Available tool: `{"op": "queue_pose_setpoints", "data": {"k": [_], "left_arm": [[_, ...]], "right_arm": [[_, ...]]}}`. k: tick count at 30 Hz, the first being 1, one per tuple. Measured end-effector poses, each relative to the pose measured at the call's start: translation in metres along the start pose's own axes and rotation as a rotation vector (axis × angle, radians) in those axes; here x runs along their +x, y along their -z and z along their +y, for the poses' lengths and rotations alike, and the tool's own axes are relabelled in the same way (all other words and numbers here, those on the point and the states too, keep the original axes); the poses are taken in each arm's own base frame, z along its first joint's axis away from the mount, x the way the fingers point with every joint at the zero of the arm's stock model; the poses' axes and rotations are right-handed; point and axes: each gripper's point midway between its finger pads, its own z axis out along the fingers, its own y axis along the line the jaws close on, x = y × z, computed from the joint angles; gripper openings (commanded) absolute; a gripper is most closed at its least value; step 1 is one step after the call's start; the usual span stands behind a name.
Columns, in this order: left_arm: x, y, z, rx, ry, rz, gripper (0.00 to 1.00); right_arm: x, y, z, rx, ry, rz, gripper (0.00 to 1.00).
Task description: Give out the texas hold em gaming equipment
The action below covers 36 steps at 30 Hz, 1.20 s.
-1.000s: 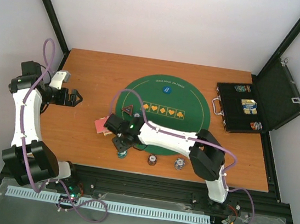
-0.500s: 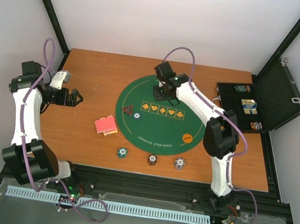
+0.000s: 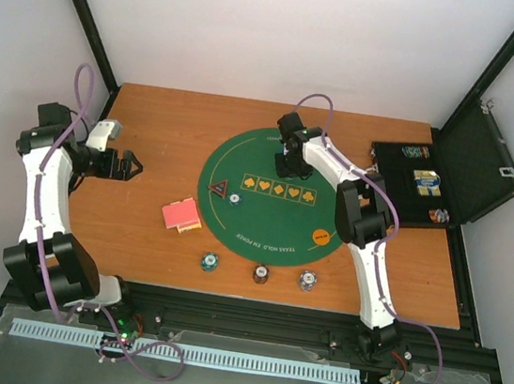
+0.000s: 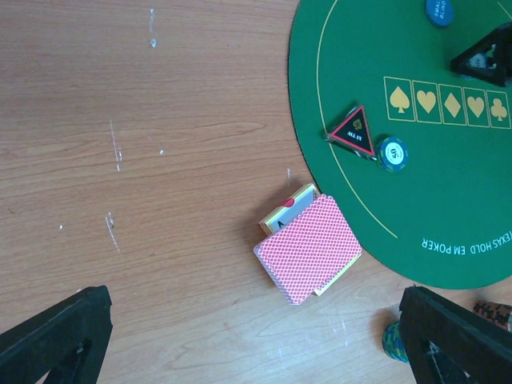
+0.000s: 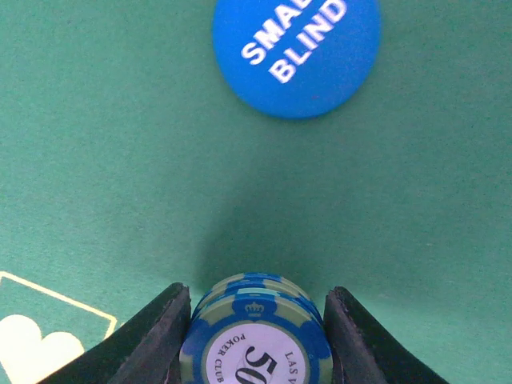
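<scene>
My right gripper (image 3: 291,165) is at the far side of the green mat (image 3: 262,226), shut on a short stack of blue "50" poker chips (image 5: 258,336) low over the felt. The blue small-blind button (image 5: 296,52) lies just beyond it. A pink-backed card deck (image 3: 181,213) lies left of the mat, also in the left wrist view (image 4: 310,248). The black triangular button (image 3: 222,188) and one chip (image 3: 234,199) sit on the mat's left. The orange button (image 3: 321,237) is near right. My left gripper (image 3: 132,168) is open and empty, up and left of the deck.
Three chip stacks stand along the near edge: teal (image 3: 209,261), brown (image 3: 260,274) and grey (image 3: 307,279). The open black case (image 3: 428,186) with more chips and cards stands at the right. The table's left edge is close to my left arm.
My right arm has swung from the near-left edge of the mat, by the deck and teal stack, to the mat's far side. The left arm has stayed put.
</scene>
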Motion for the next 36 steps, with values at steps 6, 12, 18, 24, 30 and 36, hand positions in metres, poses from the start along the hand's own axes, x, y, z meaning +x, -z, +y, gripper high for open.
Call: {"op": "queue_pose_setpoints", "data": {"k": [6, 12, 18, 24, 30, 36], "left_arm": [[-0.002, 0.0, -0.002, 0.014, -0.001, -0.007, 1.0], [-0.004, 0.003, -0.003, 0.012, -0.011, -0.014, 1.0], [-0.005, 0.003, -0.002, 0.011, -0.017, -0.013, 1.0], [-0.008, 0.004, -0.001, 0.004, -0.035, -0.016, 1.0], [-0.008, 0.004, 0.001, -0.005, -0.042, -0.012, 1.0], [-0.008, 0.004, 0.001, -0.006, -0.043, -0.013, 1.0]], "right_arm": [[-0.001, -0.007, 0.011, -0.043, 0.004, 0.011, 0.26], [-0.032, -0.007, 0.022, -0.08, 0.0, -0.052, 0.28], [-0.044, -0.019, 0.026, -0.092, -0.002, -0.062, 0.28], [-0.042, -0.024, 0.028, -0.107, -0.006, -0.048, 0.28], [-0.042, -0.024, 0.029, -0.114, -0.005, -0.046, 0.41], [-0.042, -0.025, 0.029, -0.116, -0.009, -0.047, 0.67]]}}
